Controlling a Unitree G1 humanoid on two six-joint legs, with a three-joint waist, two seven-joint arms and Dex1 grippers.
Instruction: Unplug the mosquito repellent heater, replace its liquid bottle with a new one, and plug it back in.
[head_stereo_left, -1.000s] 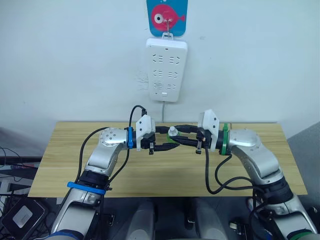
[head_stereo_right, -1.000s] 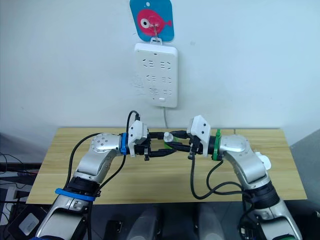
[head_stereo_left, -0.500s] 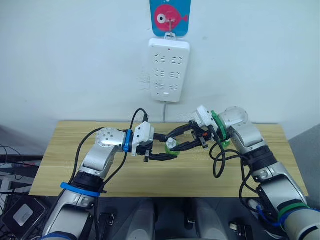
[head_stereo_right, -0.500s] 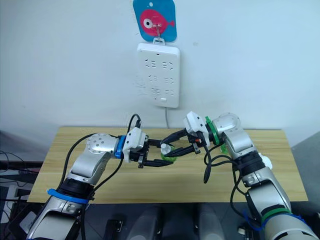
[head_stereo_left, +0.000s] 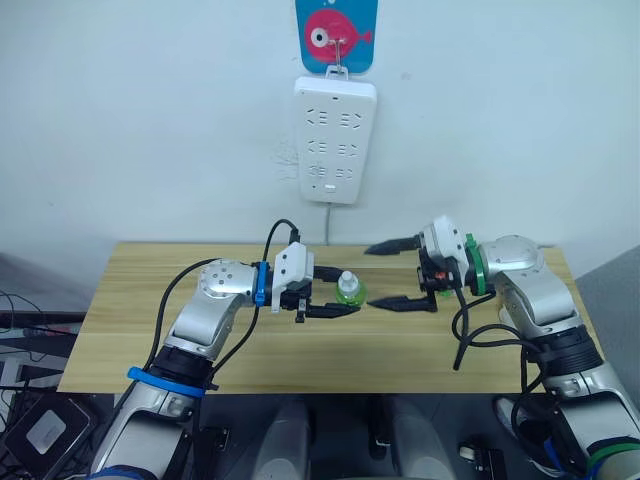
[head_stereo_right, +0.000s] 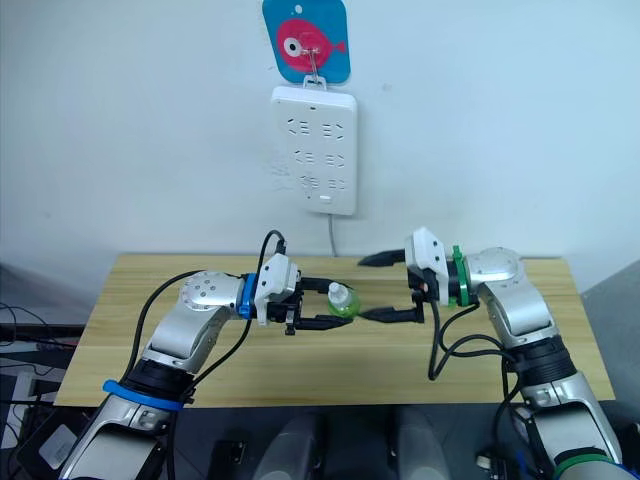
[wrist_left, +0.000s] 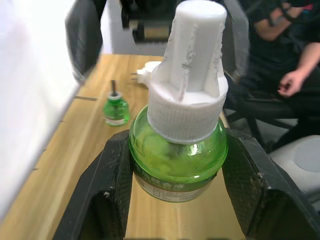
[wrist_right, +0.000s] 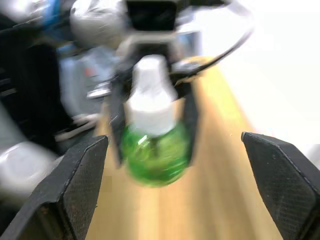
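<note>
My left gripper (head_stereo_left: 343, 293) is shut on the new one (head_stereo_left: 348, 289), a small green bottle with its white cap on, held upright well above the table. In the left wrist view the bottle (wrist_left: 177, 155) sits between the two black fingers (wrist_left: 112, 185). My right gripper (head_stereo_left: 372, 276) stands wide open just right of the bottle, one finger high and one low, touching nothing. Beyond the held bottle, on the table, stand the liquid bottle (wrist_left: 116, 108) with its bare wick and the white heater (wrist_left: 146, 74), unplugged with its prongs showing.
A long white power strip (head_stereo_left: 334, 140) hangs on the wall under a blue fish hook (head_stereo_left: 335, 35), its cord dropping behind the wooden table (head_stereo_left: 140, 335). A seated person (wrist_left: 292, 75) is in the background beyond the table.
My right gripper, closed around the bottle's white cap a second ago, has opened wide and drawn back to the right. The left gripper still holds the bottle.
</note>
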